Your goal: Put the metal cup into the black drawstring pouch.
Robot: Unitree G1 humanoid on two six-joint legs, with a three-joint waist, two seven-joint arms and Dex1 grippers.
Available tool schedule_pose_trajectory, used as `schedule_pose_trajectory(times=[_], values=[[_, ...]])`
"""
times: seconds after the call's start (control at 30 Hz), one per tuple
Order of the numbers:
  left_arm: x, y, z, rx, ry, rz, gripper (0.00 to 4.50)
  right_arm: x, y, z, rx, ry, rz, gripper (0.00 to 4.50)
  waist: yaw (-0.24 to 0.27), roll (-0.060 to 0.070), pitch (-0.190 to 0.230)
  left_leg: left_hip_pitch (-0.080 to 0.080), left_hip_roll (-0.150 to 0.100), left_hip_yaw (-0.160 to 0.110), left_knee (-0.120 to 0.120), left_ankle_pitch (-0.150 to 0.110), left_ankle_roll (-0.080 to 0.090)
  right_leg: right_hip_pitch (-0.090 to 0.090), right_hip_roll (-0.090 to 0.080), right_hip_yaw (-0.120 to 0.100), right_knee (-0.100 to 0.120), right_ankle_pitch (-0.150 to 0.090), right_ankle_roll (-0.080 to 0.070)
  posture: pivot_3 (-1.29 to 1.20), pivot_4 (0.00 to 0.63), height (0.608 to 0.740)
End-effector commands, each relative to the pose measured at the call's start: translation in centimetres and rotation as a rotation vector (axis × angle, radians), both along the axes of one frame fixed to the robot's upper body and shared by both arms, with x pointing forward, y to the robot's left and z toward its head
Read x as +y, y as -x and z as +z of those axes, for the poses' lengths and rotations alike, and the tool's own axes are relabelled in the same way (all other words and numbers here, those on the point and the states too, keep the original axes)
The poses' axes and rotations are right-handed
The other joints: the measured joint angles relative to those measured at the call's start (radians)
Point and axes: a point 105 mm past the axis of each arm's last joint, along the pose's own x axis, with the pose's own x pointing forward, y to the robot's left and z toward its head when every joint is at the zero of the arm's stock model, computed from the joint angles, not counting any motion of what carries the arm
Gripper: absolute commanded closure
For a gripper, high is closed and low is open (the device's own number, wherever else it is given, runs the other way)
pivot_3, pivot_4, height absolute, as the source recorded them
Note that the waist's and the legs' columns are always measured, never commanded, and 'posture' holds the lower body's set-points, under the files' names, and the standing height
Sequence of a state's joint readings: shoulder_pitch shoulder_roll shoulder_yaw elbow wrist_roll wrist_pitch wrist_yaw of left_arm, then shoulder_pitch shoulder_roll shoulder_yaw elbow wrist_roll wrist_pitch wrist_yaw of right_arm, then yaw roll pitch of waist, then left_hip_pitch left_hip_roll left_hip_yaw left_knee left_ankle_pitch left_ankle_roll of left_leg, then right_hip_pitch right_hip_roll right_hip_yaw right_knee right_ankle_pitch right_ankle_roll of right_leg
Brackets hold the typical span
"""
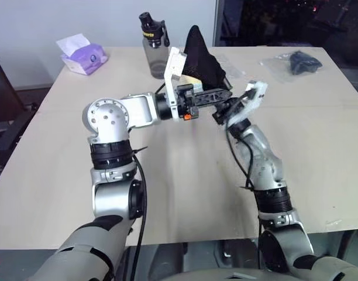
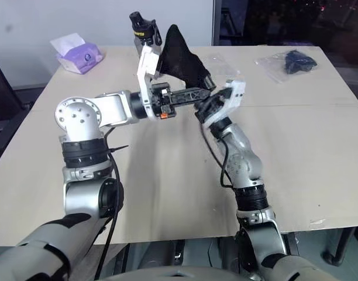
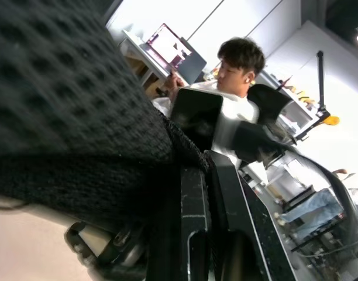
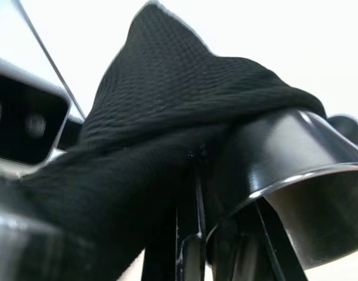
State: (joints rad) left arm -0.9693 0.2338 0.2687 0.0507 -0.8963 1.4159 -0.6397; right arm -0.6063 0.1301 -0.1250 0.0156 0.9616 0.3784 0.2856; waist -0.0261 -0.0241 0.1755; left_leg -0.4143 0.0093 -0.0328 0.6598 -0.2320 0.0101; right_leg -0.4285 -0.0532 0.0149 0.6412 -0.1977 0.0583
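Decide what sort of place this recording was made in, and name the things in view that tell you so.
Probably an office or lab workroom: a plain light table bearing a tissue pack and water bottle, and a person seated among desks with a screen.

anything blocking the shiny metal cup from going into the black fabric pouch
Nothing separate stands between them. The shiny steel metal cup, at the right gripper, is half draped by the soft black drawstring pouch, which the shut left gripper holds up above the table.
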Motion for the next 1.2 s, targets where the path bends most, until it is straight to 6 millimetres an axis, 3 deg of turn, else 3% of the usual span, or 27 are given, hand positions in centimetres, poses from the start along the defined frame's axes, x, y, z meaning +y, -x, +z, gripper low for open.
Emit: schedule_pose_trajectory(times=[0.03,0.17,0.3,0.53,0.6,0.67,0.9,1.0,1.1,1.2], values=[[-2.2,3.3,0.5,-0.027,0.007,-0.210,4.50,-4.1,-0.8,1.9,0.130,-0.394,0.048,4.44,-0.001,0.000,0.000,0.000,0.000,0.000,0.000,0.000,0.000,0.000,0.000,0.000,0.000,0.000,0.000,0.00,0.150,0.740],[-2.2,3.6,0.4,-0.024,0.009,-0.222,4.50,-5.5,-0.2,3.6,0.145,-0.664,0.183,4.44,-0.006,0.000,0.000,0.000,0.000,0.002,-0.002,0.000,0.000,-0.001,0.001,0.000,0.000,0.000,0.000,0.00,0.150,0.740],[-2.2,3.6,0.1,-0.018,0.006,-0.220,4.50,-6.3,0.4,5.2,0.116,-0.793,0.280,4.44,-0.016,0.000,0.000,0.000,0.001,0.005,-0.002,0.000,0.000,-0.001,0.001,0.000,0.000,0.000,0.000,0.00,0.150,0.740],[-2.5,4.2,0.1,0.002,0.033,-0.250,4.50,-5.9,3.0,8.2,0.007,-0.832,0.447,4.44,-0.015,0.000,0.000,0.000,0.001,0.006,-0.002,0.000,0.000,-0.001,0.002,0.000,0.000,0.000,0.000,0.00,0.150,0.740],[-2.9,5.0,0.8,-0.003,0.068,-0.298,4.50,-5.2,4.1,9.0,-0.057,-0.755,0.466,4.44,-0.013,0.000,0.000,0.000,0.001,0.006,-0.002,0.000,0.000,-0.001,0.002,0.000,0.000,0.000,0.000,0.00,0.150,0.740],[-3.1,5.3,0.2,-0.008,0.038,-0.303,4.50,-4.8,5.1,9.6,-0.105,-0.726,0.498,4.44,-0.015,0.000,0.000,0.000,0.001,0.006,-0.002,0.000,0.000,-0.001,0.002,0.001,0.000,0.000,0.000,0.00,0.150,0.740],[-2.4,4.2,-0.6,0.013,0.020,-0.238,4.50,-5.6,6.4,11.4,-0.157,-0.840,0.585,4.44,-0.015,0.000,0.000,0.001,0.002,0.006,-0.002,0.000,0.000,-0.001,0.003,0.001,0.001,0.000,0.000,0.00,0.150,0.740],[-1.9,3.1,-1.3,0.039,0.018,-0.185,4.50,-4.9,7.5,12.4,-0.193,-0.794,0.626,4.44,-0.015,0.000,0.000,0.000,0.002,0.006,-0.002,0.000,0.000,-0.001,0.003,0.001,0.000,0.000,0.000,0.00,0.150,0.740],[-1.9,2.7,-1.6,0.041,0.017,-0.171,4.50,-4.5,6.8,12.2,-0.160,-0.699,0.575,4.44,-0.015,0.000,0.000,0.000,0.002,0.006,-0.002,0.000,0.000,-0.001,0.003,0.001,0.000,0.000,0.000,0.00,0.150,0.740],[-2.3,3.2,-1.4,0.027,0.025,-0.197,4.50,-1.8,5.5,11.7,-0.193,-0.328,0.326,4.44,-0.016,0.001,0.000,0.000,0.002,0.007,-0.002,0.000,0.000,-0.002,0.003,0.001,0.000,0.000,0.000,0.00,0.150,0.740]])
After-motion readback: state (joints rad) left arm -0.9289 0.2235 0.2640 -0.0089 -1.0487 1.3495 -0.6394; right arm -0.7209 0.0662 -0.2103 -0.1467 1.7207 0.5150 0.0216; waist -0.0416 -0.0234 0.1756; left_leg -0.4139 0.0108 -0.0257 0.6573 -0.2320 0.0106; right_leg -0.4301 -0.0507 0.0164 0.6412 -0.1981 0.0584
